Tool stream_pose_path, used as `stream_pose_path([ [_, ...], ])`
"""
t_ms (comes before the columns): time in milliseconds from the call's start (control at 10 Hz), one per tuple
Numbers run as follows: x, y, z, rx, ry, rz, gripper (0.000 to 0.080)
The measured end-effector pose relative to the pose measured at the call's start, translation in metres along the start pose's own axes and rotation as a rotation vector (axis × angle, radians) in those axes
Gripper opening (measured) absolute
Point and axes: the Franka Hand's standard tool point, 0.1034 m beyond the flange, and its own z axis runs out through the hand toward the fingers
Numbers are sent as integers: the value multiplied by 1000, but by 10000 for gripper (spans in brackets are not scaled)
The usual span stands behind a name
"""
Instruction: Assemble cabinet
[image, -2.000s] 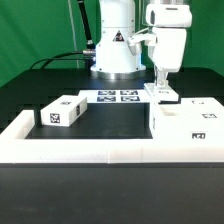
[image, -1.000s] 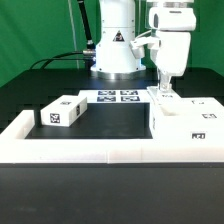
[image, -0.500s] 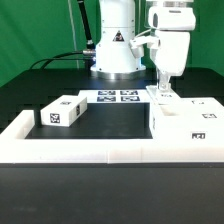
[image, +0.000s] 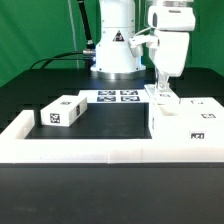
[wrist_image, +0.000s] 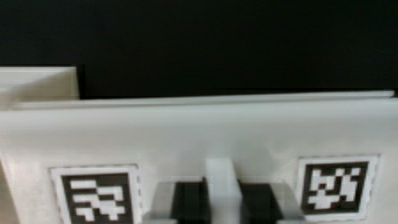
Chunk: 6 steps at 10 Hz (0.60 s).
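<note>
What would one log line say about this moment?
gripper: shut | position: down at cabinet far edge | loose box: apart, exterior view's left

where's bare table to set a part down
Free: the black patch of table bordered by the small box, marker board, cabinet body and front rail. Crowded: the exterior view's right, where the end effector hangs by the cabinet body.

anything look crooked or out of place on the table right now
Only the loose white box on the exterior view's left: it sits skewed to the rail, while the cabinet body sits square. The claw is shut on a white panel. Nothing looks spilled or broken.
</note>
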Motion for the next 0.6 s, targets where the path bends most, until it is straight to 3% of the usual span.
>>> stream_pose_path([
  [600, -3, -1, 2, 14, -5, 2, 68],
])
